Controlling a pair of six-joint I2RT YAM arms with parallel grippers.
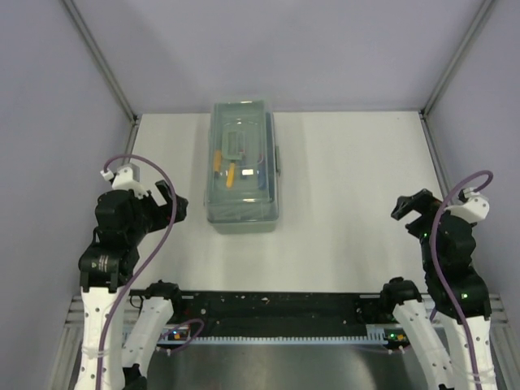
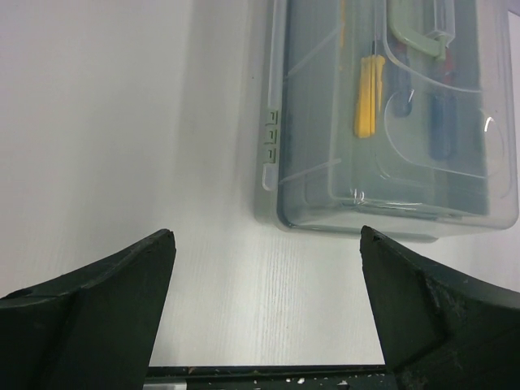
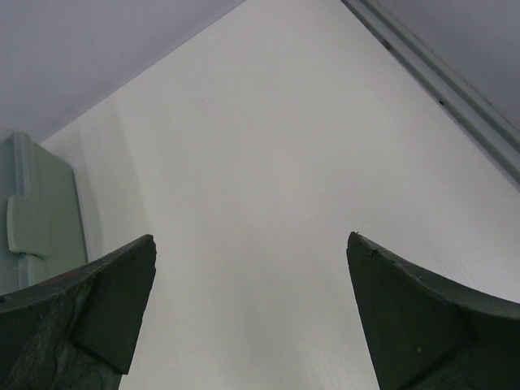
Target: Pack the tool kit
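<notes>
White table (image 1: 349, 187) first, spanning the whole booth floor, hemmed by pale lilac walls (image 1: 284, 49) and metal corner posts (image 1: 97, 57).

Bolted at the near edge, two white-and-black arms: left arm (image 1: 106, 264) folded up on the left side, right arm (image 1: 455, 276) folded likewise on the right, each trailing a purple cable (image 1: 134, 156).

Well back on the table, left of centre and nearer the left arm: grey-green toolbox (image 1: 244, 166), sitting flat with its long side running away from the arms. Covered by a clear lid (image 2: 455, 187), tools visible through it. Touched by neither arm.

Left gripper (image 2: 268, 236): released, jaws spread wide, nothing between them but bare tabletop. Held off the toolbox's near left corner, close beside it yet apart, pointing toward the box.

Right gripper (image 3: 250, 240): likewise slack and wide, grasping nothing, only white table between the fingers. Hangs well apart from the toolbox, out on the right side of the table. Catches just the box's edge at the far left of its wrist view.

Inside the box, under the lid: yellow-handled screwdriver (image 2: 368, 96) lying lengthwise, blue-handled screwdriver (image 2: 441, 122) parallel beside it, farther from the left arm. Other items in there too blurred to name.

Smaller yet: grey-green carry handle (image 2: 418, 32) on top of the lid, ribbed tab (image 2: 270, 134) on the long side facing the left arm, and latch plate (image 3: 24, 223) on the side facing the right arm.
</notes>
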